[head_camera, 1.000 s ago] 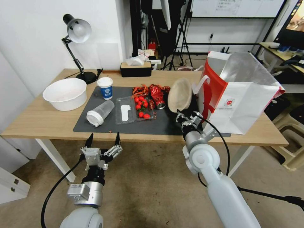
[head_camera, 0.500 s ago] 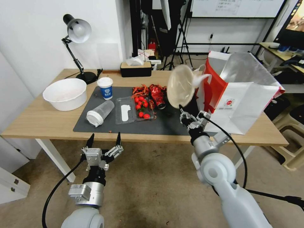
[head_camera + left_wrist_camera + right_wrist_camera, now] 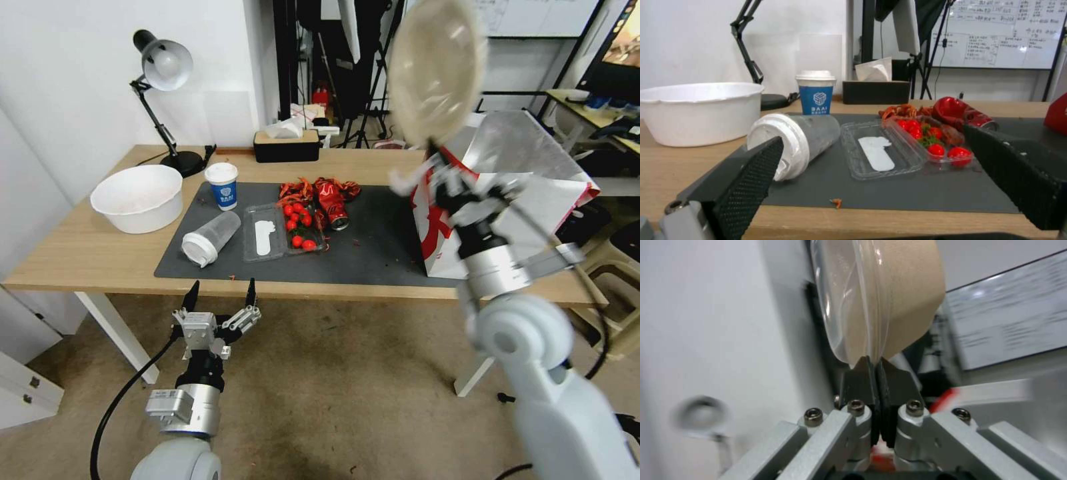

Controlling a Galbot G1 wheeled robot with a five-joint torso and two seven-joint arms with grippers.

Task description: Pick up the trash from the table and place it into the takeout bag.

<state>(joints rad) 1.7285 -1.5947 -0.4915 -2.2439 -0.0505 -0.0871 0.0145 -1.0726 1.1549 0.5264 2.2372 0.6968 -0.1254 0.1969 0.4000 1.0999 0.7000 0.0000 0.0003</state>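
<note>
Right pincer (image 3: 437,175) pinches the bowl (image 3: 437,70) rim, bowl tilted on its side, seemingly just above the bag (image 3: 533,200) mouth; left pincer (image 3: 220,293) gapes idle.

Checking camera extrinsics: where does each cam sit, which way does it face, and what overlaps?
Head view: high on the robot, looking forward and down over the table; shows both arms, the right gripper raising the beige bowl above the takeout bag.
Left wrist view: low at the table's near edge, facing across it; left gripper fingers open, framing the white-lidded cup.
Right wrist view: looks up along shut fingers pinching the bowl's rim.
Shared: bowl in head and right wrist; cup and red can in head and left wrist.
</note>
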